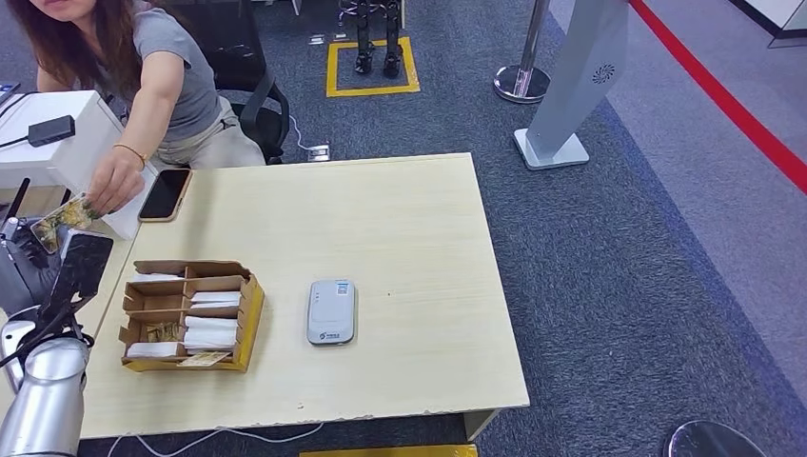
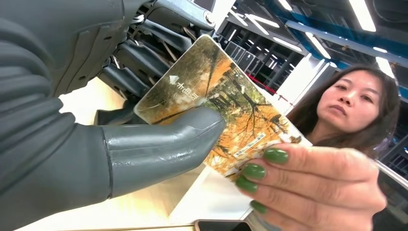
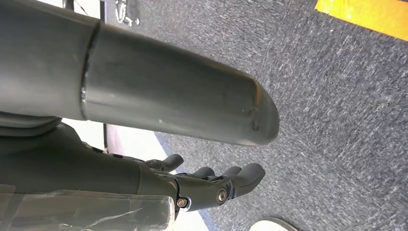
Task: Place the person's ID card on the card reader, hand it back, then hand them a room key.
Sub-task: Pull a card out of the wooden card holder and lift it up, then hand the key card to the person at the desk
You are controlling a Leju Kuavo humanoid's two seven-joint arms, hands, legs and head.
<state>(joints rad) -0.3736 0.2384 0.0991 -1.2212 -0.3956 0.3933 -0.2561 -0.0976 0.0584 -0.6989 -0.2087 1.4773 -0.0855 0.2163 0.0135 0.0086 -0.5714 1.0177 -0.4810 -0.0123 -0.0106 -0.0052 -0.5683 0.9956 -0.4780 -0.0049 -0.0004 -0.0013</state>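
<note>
We're pinching the autumn-tree card [image 2: 211, 101] in the left hand [image 2: 144, 120], thumb over one face, dark fingers behind; the person's hand [image 2: 308, 185] is gripping its far end. Thin, stiff, light, probably slick: best pinched flat near one end. Right hand [image 3: 207, 185] is hanging loose, holding nothing.

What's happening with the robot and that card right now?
Left hand pinches the autumn-tree card, person's hand gripping its other end. Right hand hangs empty over carpet. Card reader sits bare on the table; nothing blocking.
</note>
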